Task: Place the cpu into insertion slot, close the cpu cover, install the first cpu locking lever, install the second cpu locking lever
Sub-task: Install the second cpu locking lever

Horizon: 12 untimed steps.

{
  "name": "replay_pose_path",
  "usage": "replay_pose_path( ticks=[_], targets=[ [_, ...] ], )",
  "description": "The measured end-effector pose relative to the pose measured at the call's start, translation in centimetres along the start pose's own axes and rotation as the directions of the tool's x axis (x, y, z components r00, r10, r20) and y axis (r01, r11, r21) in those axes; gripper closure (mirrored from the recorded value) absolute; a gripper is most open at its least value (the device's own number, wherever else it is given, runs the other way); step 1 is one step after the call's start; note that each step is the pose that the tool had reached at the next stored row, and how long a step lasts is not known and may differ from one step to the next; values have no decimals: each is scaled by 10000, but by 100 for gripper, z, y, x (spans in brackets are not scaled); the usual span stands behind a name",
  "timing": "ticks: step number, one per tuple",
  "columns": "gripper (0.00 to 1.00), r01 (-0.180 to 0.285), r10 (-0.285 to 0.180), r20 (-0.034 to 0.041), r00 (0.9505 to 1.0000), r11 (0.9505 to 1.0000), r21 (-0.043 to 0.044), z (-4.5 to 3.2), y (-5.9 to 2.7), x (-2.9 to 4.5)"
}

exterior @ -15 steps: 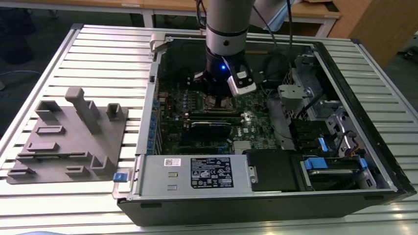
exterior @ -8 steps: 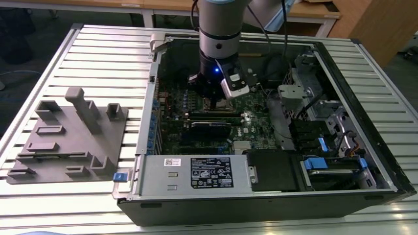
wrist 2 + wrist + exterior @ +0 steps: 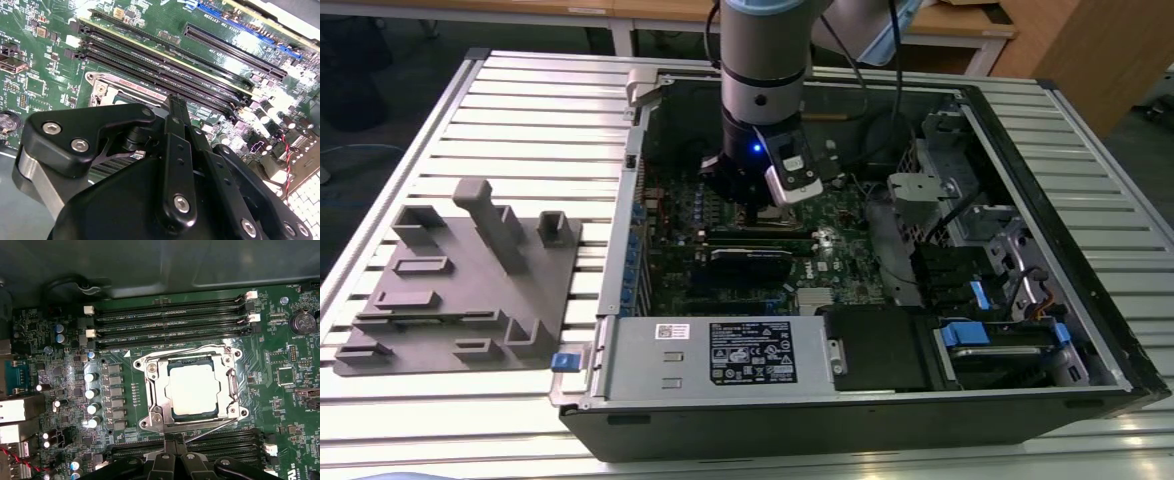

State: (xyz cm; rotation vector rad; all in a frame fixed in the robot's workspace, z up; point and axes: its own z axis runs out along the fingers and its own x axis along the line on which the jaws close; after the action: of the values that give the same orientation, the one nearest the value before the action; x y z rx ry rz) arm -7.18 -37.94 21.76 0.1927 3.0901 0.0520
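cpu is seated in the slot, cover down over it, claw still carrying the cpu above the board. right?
Not quite. The cpu does sit in the slot with the cover down around it, but the claw carries nothing: in the first wrist view it sits beside the socket's edge.

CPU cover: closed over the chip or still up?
Closed. In the first wrist view the cover lies flat around the CPU, whose top shows through its window.

Open room above the cpu cover (image 3: 192, 390), long memory slots (image 3: 167, 322) flanking both sides.
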Motion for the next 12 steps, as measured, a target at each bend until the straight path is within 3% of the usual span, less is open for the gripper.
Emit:
replay_pose_path(
  ticks=[12],
  targets=[
    [89, 0, 0, 2, 10000, 10000, -2, 24, 0, 1]
  ],
)
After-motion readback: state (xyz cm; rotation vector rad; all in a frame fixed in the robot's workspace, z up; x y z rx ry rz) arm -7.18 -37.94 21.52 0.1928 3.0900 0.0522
